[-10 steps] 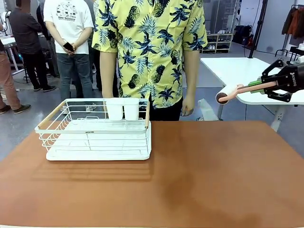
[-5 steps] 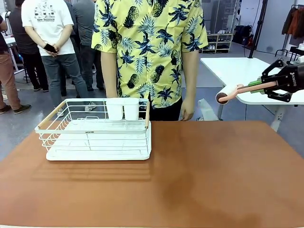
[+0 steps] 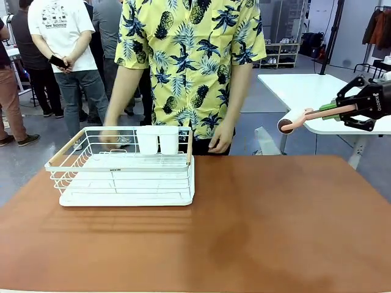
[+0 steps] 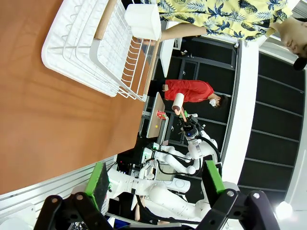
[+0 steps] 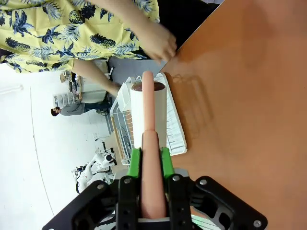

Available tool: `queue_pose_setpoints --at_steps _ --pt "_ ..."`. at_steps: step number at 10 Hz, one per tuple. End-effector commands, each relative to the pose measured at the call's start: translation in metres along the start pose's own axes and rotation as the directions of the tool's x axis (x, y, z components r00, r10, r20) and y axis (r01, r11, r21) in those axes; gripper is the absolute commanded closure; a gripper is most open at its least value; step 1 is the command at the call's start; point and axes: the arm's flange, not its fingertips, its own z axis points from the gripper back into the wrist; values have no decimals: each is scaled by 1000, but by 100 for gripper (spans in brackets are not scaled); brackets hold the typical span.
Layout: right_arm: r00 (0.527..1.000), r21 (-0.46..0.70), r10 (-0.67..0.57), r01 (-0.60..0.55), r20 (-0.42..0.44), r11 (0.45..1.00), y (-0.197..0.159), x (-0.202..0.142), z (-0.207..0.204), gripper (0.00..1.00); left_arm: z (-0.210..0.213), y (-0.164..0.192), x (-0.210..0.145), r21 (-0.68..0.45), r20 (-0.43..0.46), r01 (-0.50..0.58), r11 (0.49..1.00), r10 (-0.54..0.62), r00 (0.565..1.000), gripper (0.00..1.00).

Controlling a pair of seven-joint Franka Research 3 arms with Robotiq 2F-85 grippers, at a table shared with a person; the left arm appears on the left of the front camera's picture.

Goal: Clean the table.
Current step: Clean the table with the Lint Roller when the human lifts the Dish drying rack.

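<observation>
The reddish-brown table (image 3: pixel 275 226) spreads across the front view. High beyond its far right corner, my right gripper (image 3: pixel 342 110) is shut on the pink handle of a lint roller (image 3: pixel 293 121), whose white roll points left. In the right wrist view the green pads (image 5: pixel 135 163) clamp that handle, and the roller (image 5: pixel 149 110) sticks out over the table (image 5: pixel 240 96). My left gripper (image 4: pixel 156 179) hangs open with nothing between its fingers, well away from the table (image 4: pixel 43 110).
A white wire rack (image 3: pixel 122 177) with two white cups (image 3: pixel 157 140) stands at the table's far left. A person at the far edge has one hand (image 3: pixel 110 139) at the rack and the other hand (image 3: pixel 219 141) by the table edge. A white table (image 3: pixel 305 88) stands behind right.
The person has leaned in and brought both hands down towards the rack and the table's far edge. My right gripper and the roller have stayed put.
</observation>
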Motion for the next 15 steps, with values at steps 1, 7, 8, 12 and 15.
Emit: queue_pose_setpoints --at_steps 1,7,8,12,15 --pt "1000 2 -8 8 0 1000 2 0 0 100 2 1 -2 -10 4 2 1000 -2 1000 0" --pt "1000 2 -8 8 0 1000 2 0 0 100 2 1 -2 -10 4 2 1000 -2 1000 0" --pt "1000 2 -8 8 0 1000 2 0 0 100 2 1 -2 -10 4 2 1000 -2 1000 0" --pt "1000 2 -8 8 0 1000 2 0 0 100 2 1 -2 -10 4 2 1000 -2 1000 0" --pt "1000 2 -8 8 0 1000 2 0 0 100 2 1 -2 -10 4 2 1000 -2 1000 0"
